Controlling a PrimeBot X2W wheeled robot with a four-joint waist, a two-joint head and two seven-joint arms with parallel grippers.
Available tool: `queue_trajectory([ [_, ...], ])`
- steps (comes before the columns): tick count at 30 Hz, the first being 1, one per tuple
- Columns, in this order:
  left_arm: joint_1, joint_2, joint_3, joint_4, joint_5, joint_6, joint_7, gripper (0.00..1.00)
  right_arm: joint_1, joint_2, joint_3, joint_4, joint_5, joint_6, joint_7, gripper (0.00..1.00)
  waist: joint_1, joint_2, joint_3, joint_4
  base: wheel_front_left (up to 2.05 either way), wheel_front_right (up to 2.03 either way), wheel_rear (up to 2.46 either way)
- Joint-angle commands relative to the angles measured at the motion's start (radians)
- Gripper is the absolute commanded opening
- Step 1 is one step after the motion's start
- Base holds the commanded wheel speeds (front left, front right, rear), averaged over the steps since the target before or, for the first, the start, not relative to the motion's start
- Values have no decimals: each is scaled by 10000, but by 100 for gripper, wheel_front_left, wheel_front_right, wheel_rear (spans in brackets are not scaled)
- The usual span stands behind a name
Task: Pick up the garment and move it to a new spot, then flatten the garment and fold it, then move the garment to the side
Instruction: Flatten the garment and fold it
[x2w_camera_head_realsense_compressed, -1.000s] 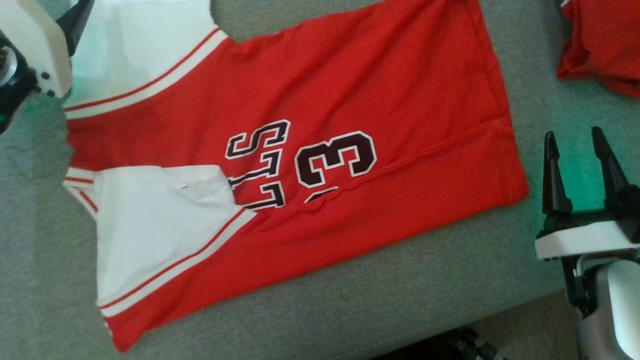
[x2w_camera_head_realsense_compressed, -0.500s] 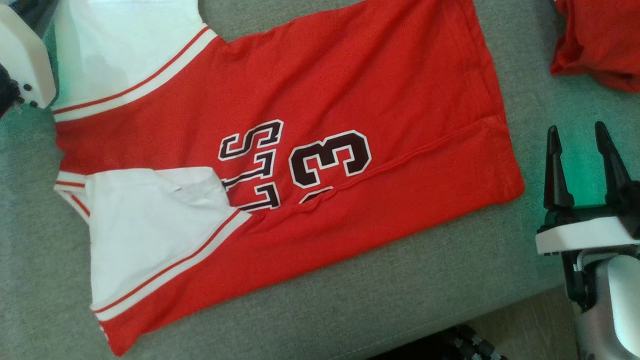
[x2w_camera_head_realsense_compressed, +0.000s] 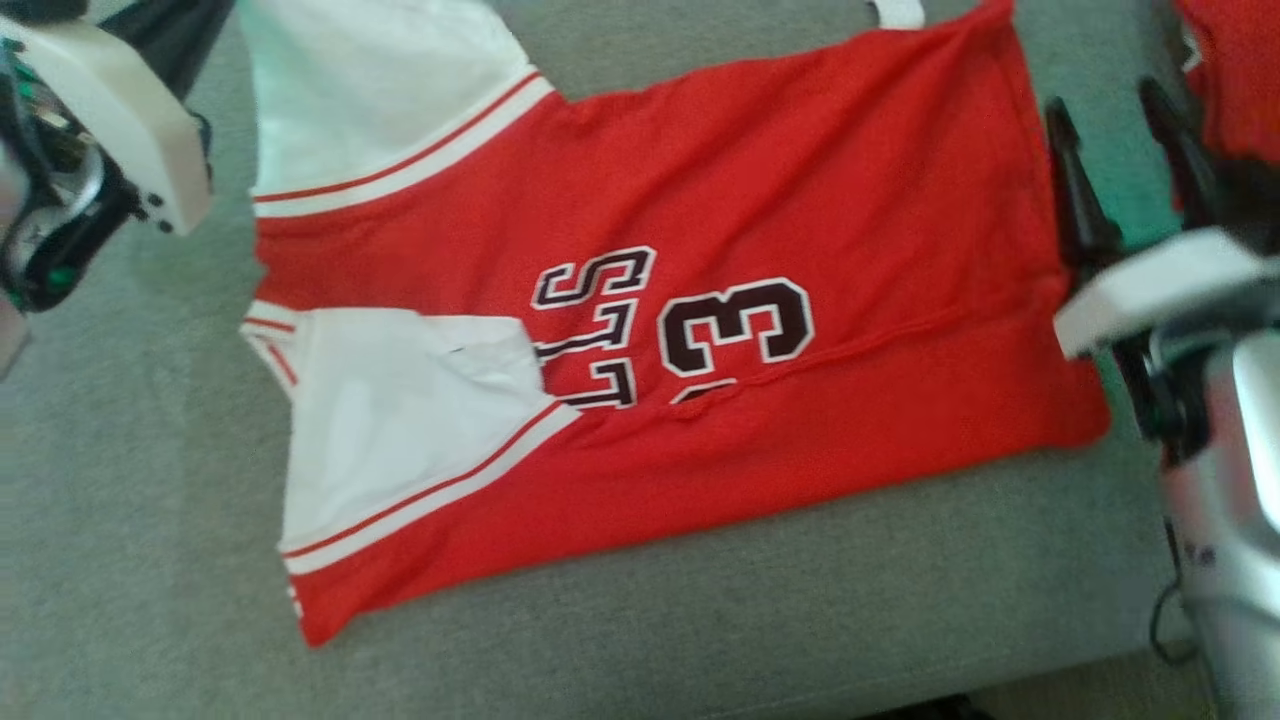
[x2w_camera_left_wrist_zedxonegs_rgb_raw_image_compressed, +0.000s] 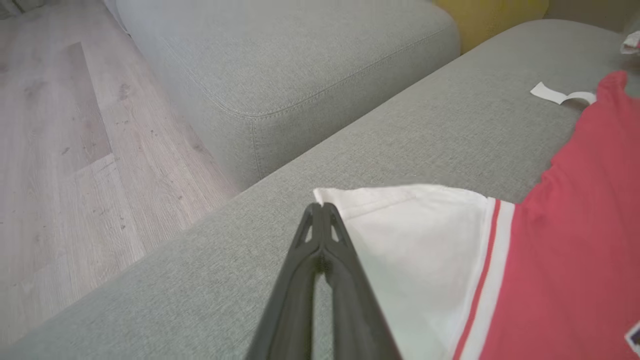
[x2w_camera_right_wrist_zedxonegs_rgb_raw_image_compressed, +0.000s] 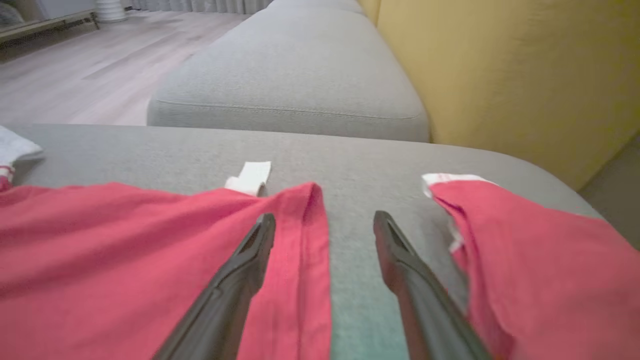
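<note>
Progress: red mesh sleeveless jersey (x2w_camera_head_realsense_compressed: 780, 190) lay spread on grey fabric sofa seat (x2w_camera_head_realsense_compressed: 700, 620), near edge folded over | left gripper (x2w_camera_left_wrist_zedxonegs_rgb_raw_image_compressed: 322, 206) clenched at far-left white shoulder corner, pinch unclear | right gripper (x2w_camera_right_wrist_zedxonegs_rgb_raw_image_compressed: 324, 216) released, straddling right hem | remaining, apparently: further folds, move aside.

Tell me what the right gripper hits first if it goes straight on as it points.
Likely the jersey: the open right gripper straddles its hem. Beyond that, bare couch. Its height above the cloth is unclear.
</note>
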Motion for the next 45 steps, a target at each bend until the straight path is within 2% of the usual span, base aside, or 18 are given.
queue_trajectory([
  [1, -568, 296, 247, -212, -108, 16, -220, 0, -408, -247, 491, 35, 502, -9, 500, 100, 1, 0, -202, 341, 0, 0, 0],
  [2, -568, 296, 247, -212, -108, 16, -220, 0, -408, -247, 491, 35, 502, -9, 500, 100, 1, 0, -202, 341, 0, 0, 0],
  [3, -638, 243, 5, -263, -203, 16, -397, 0, -955, -374, 761, 525, 1132, -9, 1023, 100, 1, 0, -248, 525, 0, 0, 0],
  [5, -742, 212, -247, -297, -217, 16, -556, 0, -1462, -544, 973, 1038, 1501, -9, 1394, 100, 1, 0, -255, 693, 0, 0, 0],
  [10, -1045, 87, -749, -304, -327, 16, -874, 0, -2436, -870, 1236, 2352, 1839, -9, 1936, 100, 1, 0, -197, 1083, 0, 0, 0],
  [17, -1378, -96, -1187, -192, -458, 16, -1203, 0, -3161, -945, 1382, 3750, 2170, -9, 2188, 100, 1, 0, -112, 1426, 0, 0, 0],
  [23, -1517, -135, -1368, -103, -508, 16, -1296, 0, -3510, -904, 1634, 4268, 2423, -9, 1905, 100, 1, 0, -70, 1504, 0, 0, 0],
  [24, -1535, -140, -1394, -84, -517, 16, -1308, 0, -3571, -915, 1686, 4345, 2459, -9, 1808, 98, 1, 0, -67, 1510, 0, 0, 0],
  [25, -1551, -146, -1417, -66, -526, 16, -1321, 0, -3627, -934, 1740, 4410, 2481, -9, 1692, 82, 1, 0, -66, 1515, 0, 0, 0],
  [27, -1574, -161, -1455, -31, -545, 16, -1347, 0, -3707, -965, 1849, 4556, 2537, -9, 1506, 38, 1, 0, -68, 1525, 0, 0, 0],
  [28, -1588, -166, -1470, -9, -552, 16, -1363, 0, -3748, -985, 1909, 4622, 2579, -9, 1431, 9, 1, 0, -69, 1527, 0, 0, 0],
  [29, -1605, -166, -1483, 18, -543, 15, -1392, 0, -3790, -1013, 1964, 4684, 2619, -9, 1342, 0, 1, 0, -73, 1525, 0, 0, 0],
  [33, -1697, -157, -1520, 154, -332, 15, -1742, 0, -3999, -1117, 1975, 4894, 2660, -9, 792, 0, 1, 0, -126, 1489, 0, 0, 0],
  [38, -2006, -238, -1522, 598, 65, 15, -2821, 0, -4254, -1237, 1792, 5073, 2888, -9, 152, 0, 1, 0, -310, 1469, 0, 0, 0],
  [41, -2172, -397, -1470, 938, 228, 15, -3497, 0, -4293, -1421, 1617, 5013, 3169, -9, -160, 0, 1, 0, -474, 1537, 0, 0, 0],
  [45, -2034, -573, -1465, 1077, 154, 15, -3828, 0, -3952, -1815, 1533, 4785, 3585, -9, -296, 0, 1, 0, -765, 1696, 0, 0, 0],
])
